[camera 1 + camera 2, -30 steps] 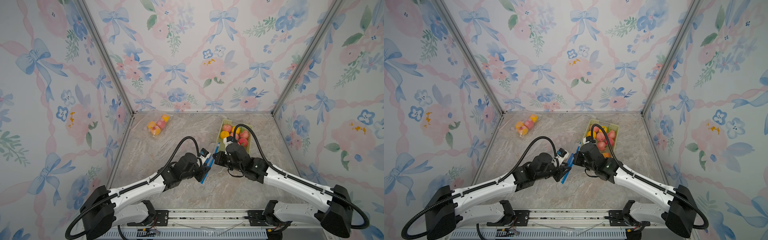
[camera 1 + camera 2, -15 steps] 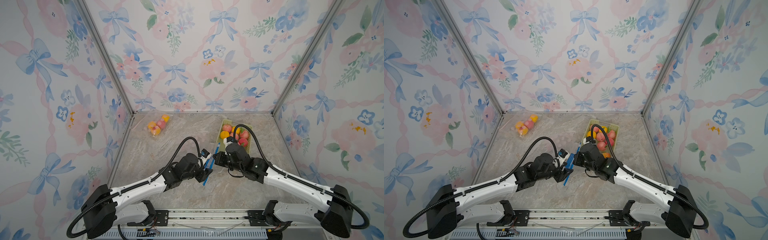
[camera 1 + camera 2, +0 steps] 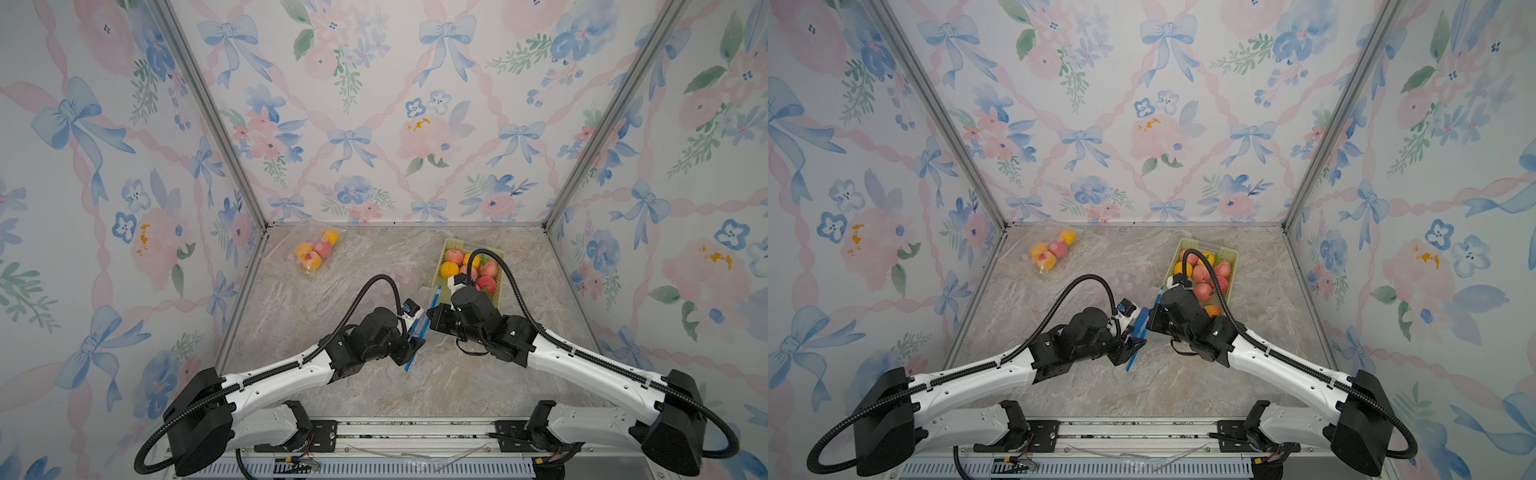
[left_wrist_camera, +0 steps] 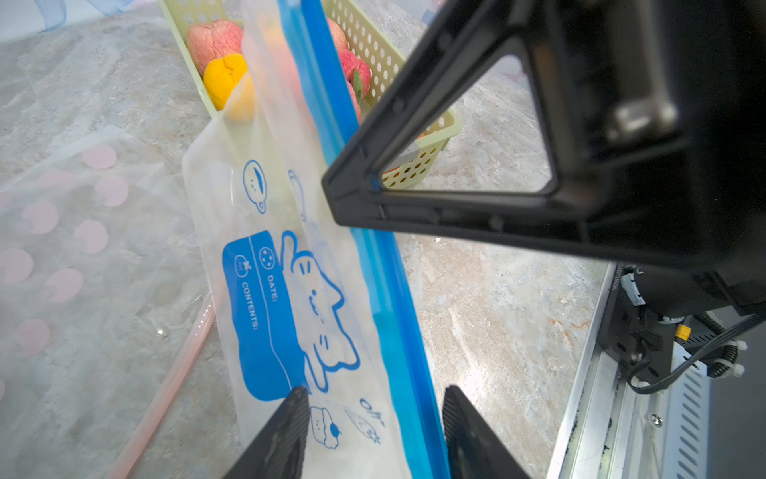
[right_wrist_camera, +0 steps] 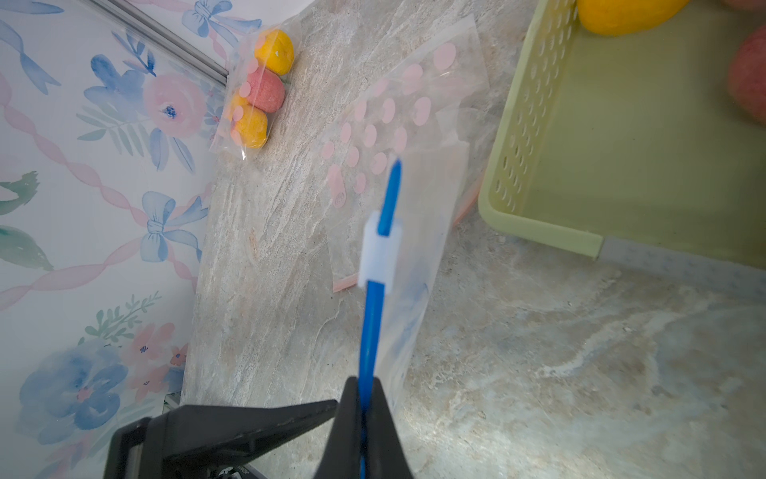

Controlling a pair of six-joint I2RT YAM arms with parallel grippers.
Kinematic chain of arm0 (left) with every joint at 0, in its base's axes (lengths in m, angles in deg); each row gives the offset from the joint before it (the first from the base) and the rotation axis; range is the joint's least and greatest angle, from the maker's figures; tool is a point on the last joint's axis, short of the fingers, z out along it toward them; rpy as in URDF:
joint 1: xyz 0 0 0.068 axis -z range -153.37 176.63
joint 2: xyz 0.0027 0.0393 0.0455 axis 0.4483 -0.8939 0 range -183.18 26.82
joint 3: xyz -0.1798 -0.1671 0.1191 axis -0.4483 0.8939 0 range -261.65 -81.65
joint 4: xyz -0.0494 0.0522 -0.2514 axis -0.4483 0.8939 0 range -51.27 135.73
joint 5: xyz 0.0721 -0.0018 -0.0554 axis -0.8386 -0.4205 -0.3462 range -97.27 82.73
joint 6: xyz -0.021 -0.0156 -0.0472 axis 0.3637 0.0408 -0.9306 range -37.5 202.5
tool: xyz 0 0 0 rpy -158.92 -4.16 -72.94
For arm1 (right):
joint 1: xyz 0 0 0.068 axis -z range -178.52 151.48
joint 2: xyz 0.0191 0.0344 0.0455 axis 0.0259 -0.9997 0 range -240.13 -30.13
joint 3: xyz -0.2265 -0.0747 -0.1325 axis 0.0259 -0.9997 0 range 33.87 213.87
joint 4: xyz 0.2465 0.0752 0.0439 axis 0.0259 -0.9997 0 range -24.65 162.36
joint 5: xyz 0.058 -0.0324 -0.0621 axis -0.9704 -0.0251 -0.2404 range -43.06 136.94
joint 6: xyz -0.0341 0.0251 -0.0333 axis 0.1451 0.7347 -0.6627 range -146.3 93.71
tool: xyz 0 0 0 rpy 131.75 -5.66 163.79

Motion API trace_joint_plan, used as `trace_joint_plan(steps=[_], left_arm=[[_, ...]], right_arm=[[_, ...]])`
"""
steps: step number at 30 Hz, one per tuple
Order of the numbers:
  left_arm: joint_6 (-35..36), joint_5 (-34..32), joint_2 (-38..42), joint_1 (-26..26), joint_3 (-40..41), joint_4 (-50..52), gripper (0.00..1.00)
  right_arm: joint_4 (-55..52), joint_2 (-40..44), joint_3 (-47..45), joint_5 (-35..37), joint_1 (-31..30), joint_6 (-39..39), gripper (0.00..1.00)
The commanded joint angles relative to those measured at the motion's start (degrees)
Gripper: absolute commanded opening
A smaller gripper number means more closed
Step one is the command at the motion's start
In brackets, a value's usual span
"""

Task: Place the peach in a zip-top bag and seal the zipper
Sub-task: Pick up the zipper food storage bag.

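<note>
Left tool (image 4: 375, 390) opened; right tool (image 5: 360, 383) pinches one bag (image 4: 253, 315); one basket (image 4: 414, 168)

The bag (image 4: 290, 290) is clear with a blue cat print. It hangs zipper-edge up near the basket (image 5: 534, 124). The right gripper (image 5: 364, 387) pinches its blue zipper (image 4: 398, 315), and 1 white slider (image 5: 379, 253) sits partway along. Pink peaches (image 4: 213, 39) lie in the basket.
</note>
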Motion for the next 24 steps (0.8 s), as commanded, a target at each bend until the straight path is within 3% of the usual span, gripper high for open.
trace_joint_plan(steps=[1, 24], left_arm=[[0.9, -0.4, 1.8, -0.1, -0.7, 0.5, 0.55], [0.9, 1.0, 0.7, -0.6, 0.1, 0.2, 0.55]], right_arm=[[-1.2, 0.9, 1.2, 1.3, -0.5, -0.7, 0.05], [-0.3, -0.8, 1.6, 0.2, -0.4, -0.5, 0.05]])
